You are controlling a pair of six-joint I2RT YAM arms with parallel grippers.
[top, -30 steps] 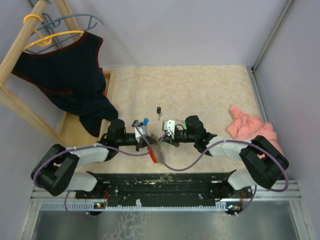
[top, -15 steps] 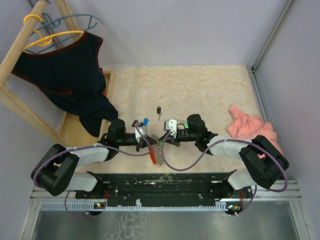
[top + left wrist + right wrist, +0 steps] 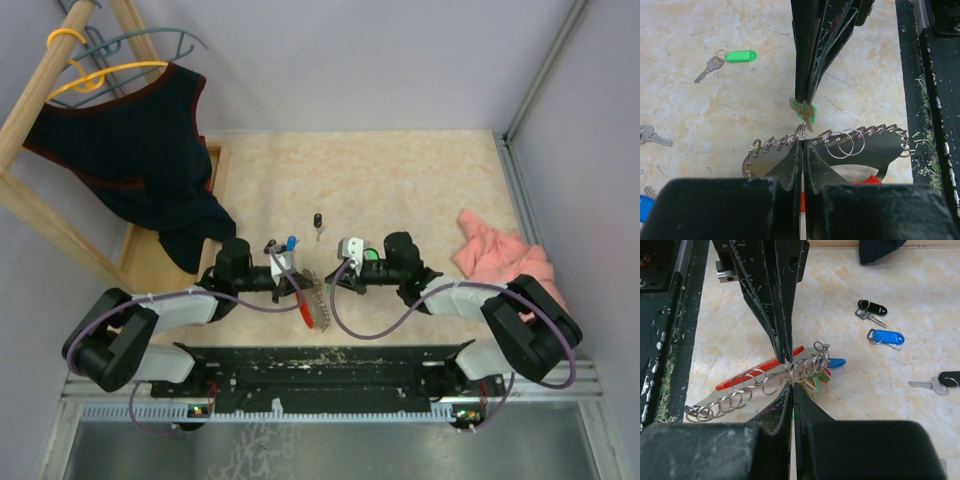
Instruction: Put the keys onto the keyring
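Pinches the keyring [image 3: 865, 147] by its grey toothed strip at 6 o'clock in the left wrist view, left gripper [image 3: 801, 150] clamped tight on it. Just beyond, toward 12, holds a green key [image 3: 806, 112] in the right gripper [image 3: 803, 99], closed on its head, right above the small rings. Likely trouble: key twisting in so thin a pinch, or missing its ring and dropping. Farther, at 10, a loose green-tagged key [image 3: 735, 56].

Black arms [image 3: 120, 340] with pale grey links, looping purple cables [image 3: 362, 338], scuffed black jaws.
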